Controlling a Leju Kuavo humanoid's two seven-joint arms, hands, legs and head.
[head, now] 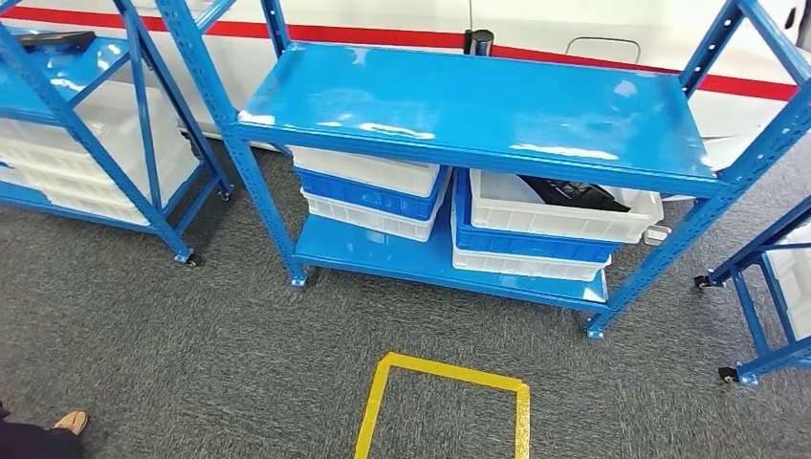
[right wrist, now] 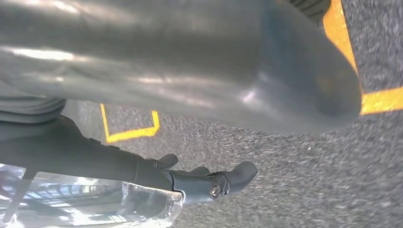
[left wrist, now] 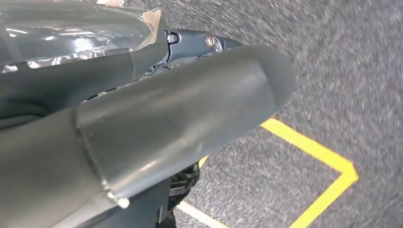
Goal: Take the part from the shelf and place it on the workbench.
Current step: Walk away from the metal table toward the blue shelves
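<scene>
A black part (head: 574, 194) lies in the upper white crate (head: 564, 218) on the lower level of the middle blue shelf (head: 478, 105), at its right side. The shelf's top board is bare and glossy. My left hand (left wrist: 157, 123) hangs over the grey carpet with its thick thumb stretched out and dark fingers (left wrist: 199, 42) straight, holding nothing. My right hand (right wrist: 190, 71) also hangs above the carpet, its fingers (right wrist: 214, 183) extended and apart from the thumb, with nothing in them.
White and blue crates (head: 373, 196) are stacked on the lower level's left. A second blue shelf (head: 86, 143) stands at the left with a dark item (head: 53, 40) on top, a third (head: 775, 287) at the right. Yellow floor tape (head: 445, 392) marks a square. A person's shoe (head: 69, 421) is at bottom left.
</scene>
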